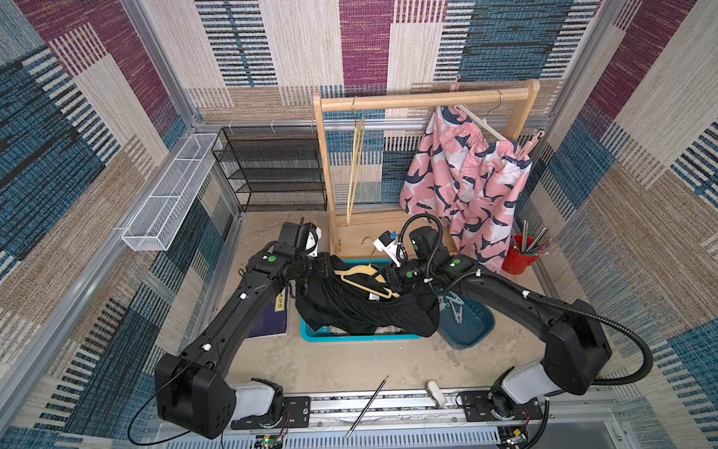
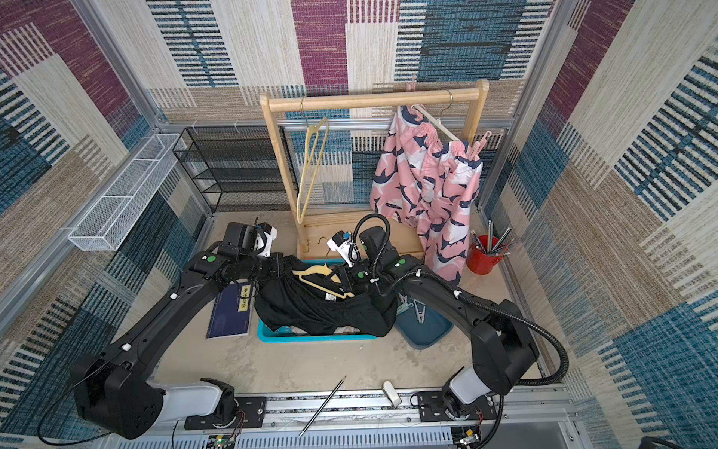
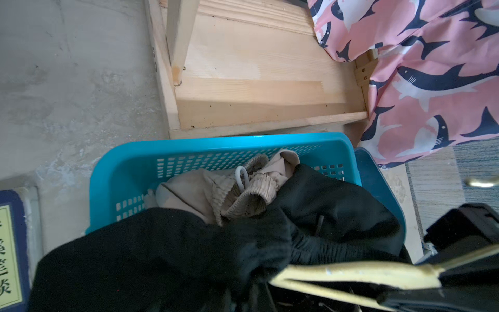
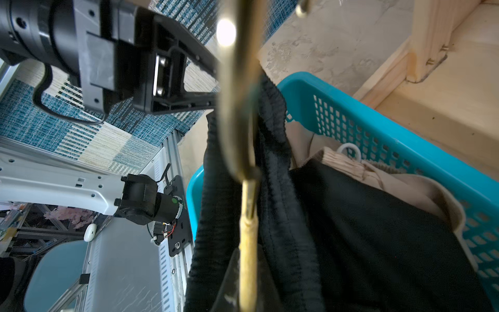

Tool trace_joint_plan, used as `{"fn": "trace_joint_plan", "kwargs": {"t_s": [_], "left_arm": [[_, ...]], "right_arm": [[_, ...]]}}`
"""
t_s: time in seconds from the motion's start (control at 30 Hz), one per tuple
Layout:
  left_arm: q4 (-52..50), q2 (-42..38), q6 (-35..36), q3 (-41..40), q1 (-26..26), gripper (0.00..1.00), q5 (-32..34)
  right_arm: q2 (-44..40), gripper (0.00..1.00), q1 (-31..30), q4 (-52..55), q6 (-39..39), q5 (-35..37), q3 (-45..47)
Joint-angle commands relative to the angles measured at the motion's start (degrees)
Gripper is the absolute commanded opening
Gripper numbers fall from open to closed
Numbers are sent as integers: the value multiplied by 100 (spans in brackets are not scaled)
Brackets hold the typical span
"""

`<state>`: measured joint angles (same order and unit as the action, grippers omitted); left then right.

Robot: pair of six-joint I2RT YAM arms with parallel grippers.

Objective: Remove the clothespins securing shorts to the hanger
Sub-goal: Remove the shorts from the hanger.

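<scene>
Clamping the yellow hanger point(image 3: 351, 272) by one arm, the right jaws were clenched and held it up over the basket point(image 1: 349, 337). This was probably so that the black shorts point(image 1: 361, 311) draped on it hung free for the other side to work. The left jaws were clenched too, buried in the waistband at the hanger's opposite end. Black cloth hid what they pinched, so I could not tell whether it was a clothespin or only fabric. Judging by the task, a clothespin there was the likely target, with the right jaws serving as the steadying hold.

The black shorts sagged like a hammock between the two arms. Their gathered elastic waist was stretched along the hanger and their legs trailed into the basket. Under them in the basket lay the beige shorts point(image 3: 189, 194), crumpled, with a small white loop point(image 3: 242, 175) showing at the waistband. Whether that loop was a clothespin's hook was unclear.

Just beside the basket, a dark bowl point(image 1: 476, 330) held a few mint-teal clothespins point(image 1: 452, 305), slim and plastic, apparently ones already taken off. Farther back, the pink shark-print shorts point(image 1: 466, 182) hung from a white hanger point(image 1: 481, 124) on the wooden rack point(image 1: 419, 99). A pink clothespin point(image 1: 534, 142) sat at that hanger's outer end, so that pair looked untouched.
</scene>
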<state>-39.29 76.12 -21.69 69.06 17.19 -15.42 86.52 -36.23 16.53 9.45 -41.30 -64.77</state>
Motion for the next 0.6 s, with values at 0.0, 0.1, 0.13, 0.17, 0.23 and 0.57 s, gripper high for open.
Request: {"fn": "trace_joint_plan", "kwargs": {"t_s": [0.0,0.1,0.13,0.17,0.23,0.57], "left_arm": [[93,-8,244,42,-189,0,191],[89,-44,308,-19,-435,0,114],[79,-44,327,-47,-497,0,89],[79,-30,350,-85,-581,0,52],[85,-22,359,-171,-718,0,-19],[251,-61,313,-537,-962,0,-354]], "right_arm": [[-148,0,51,-4,-219,-362,68],[-322,0,213,-76,-268,-527,174],[-390,0,277,-104,-280,-605,197],[-450,0,361,-119,-299,-699,223],[-587,0,531,-124,-317,-761,249],[-1016,0,1288,-374,-220,-1112,320]]}}
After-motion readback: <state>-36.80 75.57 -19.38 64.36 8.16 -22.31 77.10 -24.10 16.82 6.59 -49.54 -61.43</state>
